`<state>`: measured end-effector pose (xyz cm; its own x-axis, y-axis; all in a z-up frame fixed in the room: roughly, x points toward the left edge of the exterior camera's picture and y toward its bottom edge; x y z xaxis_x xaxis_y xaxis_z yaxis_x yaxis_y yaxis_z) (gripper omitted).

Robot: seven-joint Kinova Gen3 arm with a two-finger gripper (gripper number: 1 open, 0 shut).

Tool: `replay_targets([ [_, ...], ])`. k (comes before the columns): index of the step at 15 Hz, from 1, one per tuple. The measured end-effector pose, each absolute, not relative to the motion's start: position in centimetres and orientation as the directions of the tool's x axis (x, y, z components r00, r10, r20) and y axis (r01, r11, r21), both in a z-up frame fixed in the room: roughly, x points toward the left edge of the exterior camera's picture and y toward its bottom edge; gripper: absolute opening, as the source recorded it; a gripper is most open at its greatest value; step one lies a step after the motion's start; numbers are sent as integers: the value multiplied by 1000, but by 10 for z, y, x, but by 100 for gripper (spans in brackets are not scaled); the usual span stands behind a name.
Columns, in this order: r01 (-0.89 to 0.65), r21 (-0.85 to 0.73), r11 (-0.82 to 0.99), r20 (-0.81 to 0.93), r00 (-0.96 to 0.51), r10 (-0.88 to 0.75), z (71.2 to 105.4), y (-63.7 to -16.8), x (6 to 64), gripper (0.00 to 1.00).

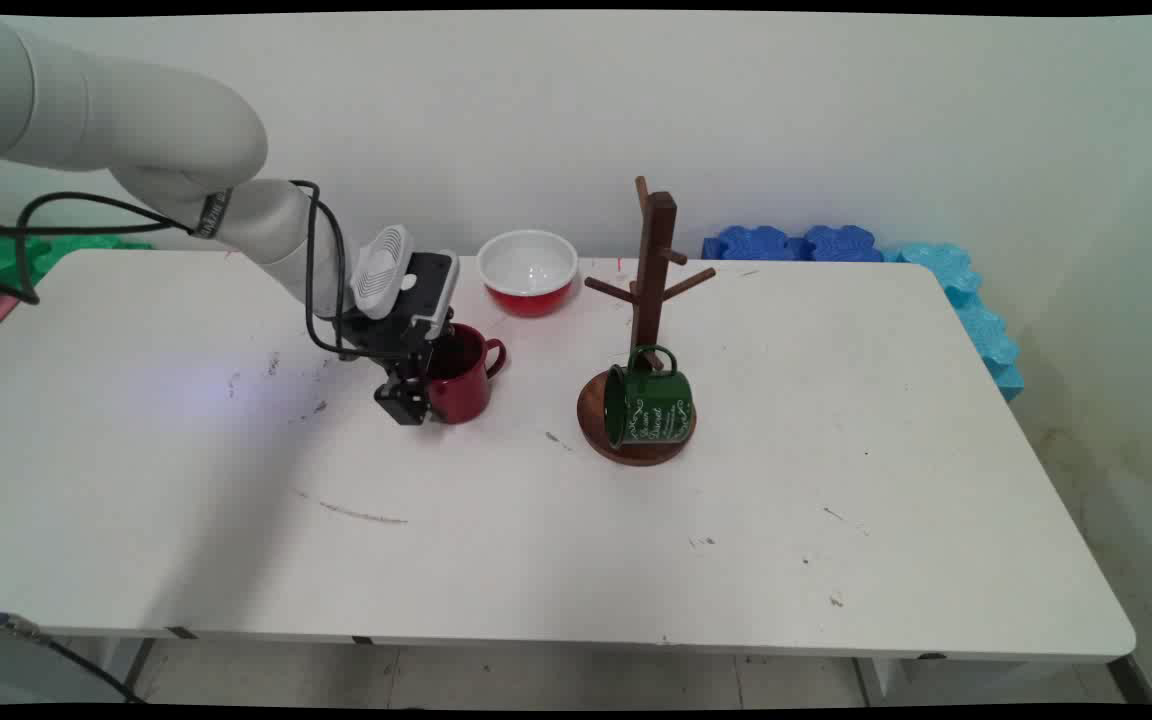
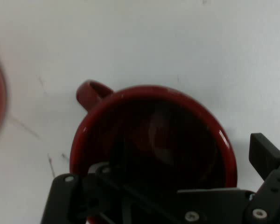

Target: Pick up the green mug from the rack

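Observation:
A red mug stands upright on the white table, its handle pointing right in the main view. My gripper is lowered over the mug's left side and stands open. In the hand view the red mug fills the middle. One finger reaches down inside it, dark against its interior, while the other finger stays outside the rim with a strip of table showing between them. The mug's wall lies between the two fingers. Nothing is lifted.
A red bowl with a white inside sits behind the mug. To the right stands a wooden mug tree; a green mug lies tipped on its round base. Blue foam blocks line the far right edge.

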<state>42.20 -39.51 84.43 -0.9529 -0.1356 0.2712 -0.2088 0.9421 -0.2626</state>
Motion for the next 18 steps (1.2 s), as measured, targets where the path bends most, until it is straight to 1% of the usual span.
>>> replay_targets([
  [7,-195,-279,940,297,-949,-109,847,-381,418,100],
  [18,-315,-270,910,444,-879,-172,887,-352,401,100],
])
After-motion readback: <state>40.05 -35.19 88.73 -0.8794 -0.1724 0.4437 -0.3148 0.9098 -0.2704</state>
